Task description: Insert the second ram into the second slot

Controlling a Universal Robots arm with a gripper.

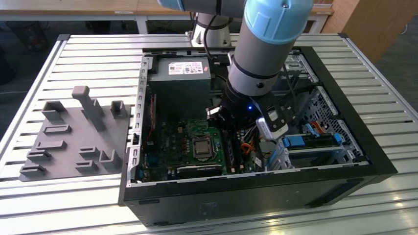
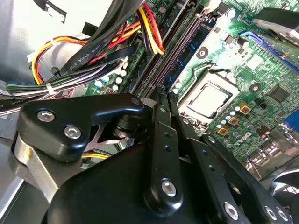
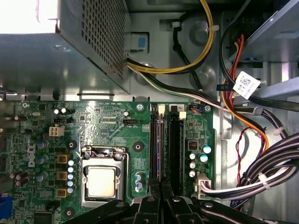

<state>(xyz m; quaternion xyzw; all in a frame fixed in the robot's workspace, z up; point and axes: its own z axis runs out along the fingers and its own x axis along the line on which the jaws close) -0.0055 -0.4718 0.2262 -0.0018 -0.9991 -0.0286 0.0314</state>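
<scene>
In the exterior view my arm (image 1: 267,44) reaches down into an open computer case (image 1: 261,198) lying on the slatted counter (image 1: 91,58). A grey fixture tray (image 1: 65,147) sits beside the case at the exterior view's left. The power supply (image 1: 177,81) fills the case's far corner, and light-blue drive-bay clips (image 1: 294,142) show toward the exterior view's right.

The first wrist view looks straight down on the motherboard. The processor socket (image 3: 100,181) lies beside the two memory slots (image 3: 175,144), and my pincer (image 3: 161,185) is over their near end. Its fingers (image 3: 153,193) are drawn together, with no more than a thin seam between the tips. A yellow cable (image 3: 205,42) loops over the metal floor of the case past the slots.

The second wrist view looks along the slots from behind my pincer, low and slanted. Here a dark-blue ram stick (image 2: 189,49) stands on edge in the slot nearer the socket, its flat side and chips turned to the camera. I cannot tell whether this stick is the second ram. My tips do not pinch it, but I cannot tell whether they press on its edge or only hang just above. Red, orange and yellow wires (image 2: 145,28) cross close beside the slots.
</scene>
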